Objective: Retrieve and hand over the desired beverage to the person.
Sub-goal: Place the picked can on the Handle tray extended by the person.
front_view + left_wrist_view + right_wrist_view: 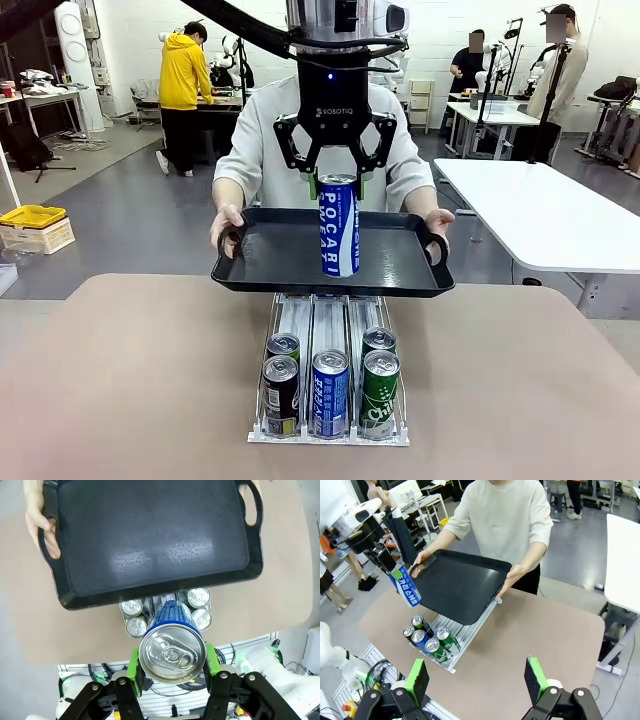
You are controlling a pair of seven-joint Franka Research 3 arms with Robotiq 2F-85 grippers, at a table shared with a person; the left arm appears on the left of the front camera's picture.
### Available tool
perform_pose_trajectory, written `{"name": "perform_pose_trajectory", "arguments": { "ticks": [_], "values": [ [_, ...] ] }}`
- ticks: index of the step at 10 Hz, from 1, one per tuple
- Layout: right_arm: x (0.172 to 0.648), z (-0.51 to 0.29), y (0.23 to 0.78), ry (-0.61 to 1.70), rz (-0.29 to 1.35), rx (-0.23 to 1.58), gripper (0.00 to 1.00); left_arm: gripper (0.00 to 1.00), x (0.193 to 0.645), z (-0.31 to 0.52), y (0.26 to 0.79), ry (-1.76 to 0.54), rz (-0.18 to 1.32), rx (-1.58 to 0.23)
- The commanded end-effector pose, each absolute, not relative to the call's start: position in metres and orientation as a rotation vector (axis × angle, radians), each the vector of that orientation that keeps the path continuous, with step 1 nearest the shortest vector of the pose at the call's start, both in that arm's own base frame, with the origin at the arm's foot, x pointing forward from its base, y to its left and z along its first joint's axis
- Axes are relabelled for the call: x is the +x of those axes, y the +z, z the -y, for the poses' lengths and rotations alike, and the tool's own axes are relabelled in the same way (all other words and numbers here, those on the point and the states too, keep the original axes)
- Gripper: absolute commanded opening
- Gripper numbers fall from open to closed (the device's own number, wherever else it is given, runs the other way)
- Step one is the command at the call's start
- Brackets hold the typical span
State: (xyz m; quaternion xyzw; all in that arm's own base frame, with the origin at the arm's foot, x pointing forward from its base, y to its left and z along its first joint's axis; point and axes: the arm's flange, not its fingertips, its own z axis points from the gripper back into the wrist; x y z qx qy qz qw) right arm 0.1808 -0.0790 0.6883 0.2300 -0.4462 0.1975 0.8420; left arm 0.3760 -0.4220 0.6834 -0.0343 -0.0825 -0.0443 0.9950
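Observation:
My left gripper is shut on the top of a blue Pocari Sweat can, which it holds upright. From the left wrist the can's silver lid sits between the green pads. The can hangs at the near edge of a black tray. The person, in a light grey sweatshirt, holds the tray by both handles over the table's far side. Whether the can touches the tray I cannot tell. My right gripper stands open with nothing in it, high over the table's near side.
A wire can rack with several cans, green, blue and dark, stands on the beige table right under the tray's front edge. A white table stands to the right. Other people work at benches far behind.

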Motion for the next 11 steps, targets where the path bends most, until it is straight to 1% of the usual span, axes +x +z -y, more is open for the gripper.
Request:
{"name": "perform_pose_trajectory", "arguments": {
  "ticks": [1,4,7,11],
  "values": [
    [0.182,0.077,0.687,0.427,0.94,0.498,1.0,0.57,0.4,0.427,0.703,-0.096,0.214,-0.034],
    [0.182,0.077,0.687,0.427,0.94,0.498,1.0,0.57,0.439,0.424,0.699,-0.059,0.257,0.001],
    [0.182,0.077,0.687,0.427,0.94,0.498,1.0,0.57,0.471,0.423,0.673,-0.054,0.301,-0.016],
    [0.182,0.077,0.687,0.427,0.94,0.498,1.0,0.57,0.482,0.426,0.637,-0.08,0.298,-0.01]
  ]
}}
